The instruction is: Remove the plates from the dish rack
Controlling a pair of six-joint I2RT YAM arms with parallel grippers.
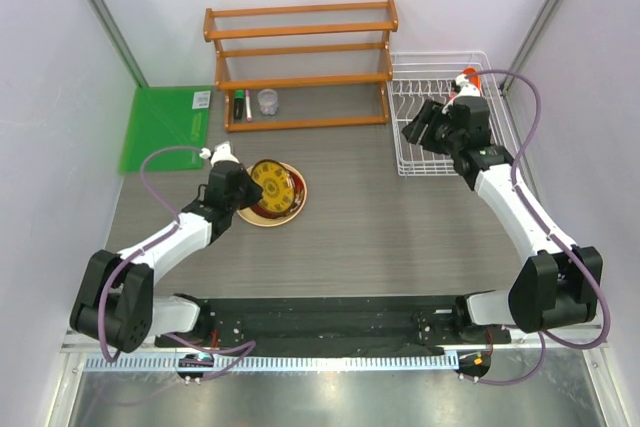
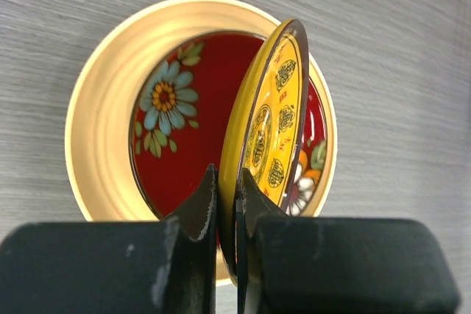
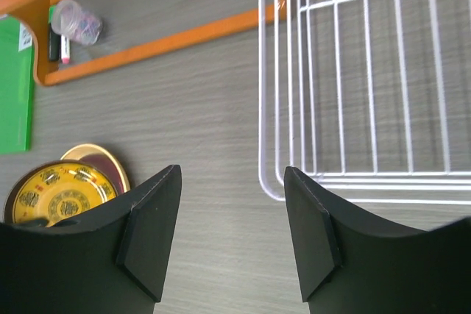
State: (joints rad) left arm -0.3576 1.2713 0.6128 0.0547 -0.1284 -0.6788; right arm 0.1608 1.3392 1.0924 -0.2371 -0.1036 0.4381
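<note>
My left gripper (image 1: 247, 190) (image 2: 227, 178) is shut on the rim of the dark-rimmed plate with the yellow patterned centre (image 1: 274, 185) (image 2: 276, 108). It holds that plate tilted over the dark red flower plate (image 2: 176, 130), which lies inside the large pale tan plate (image 1: 291, 214) (image 2: 96, 123) on the table. My right gripper (image 1: 412, 132) (image 3: 232, 170) is open and empty, above the left side of the white wire dish rack (image 1: 440, 65) (image 3: 261, 108). A small orange shape (image 1: 470, 78) shows in the rack behind my right wrist; it may be the orange plate.
An orange-brown wooden shelf (image 1: 300, 57) (image 3: 184, 34) stands at the back, with a marker (image 1: 239, 105) and a clear cup (image 1: 267, 101) (image 3: 77, 21) on its base. A green board (image 1: 165, 127) lies at the back left. White walls close in both sides.
</note>
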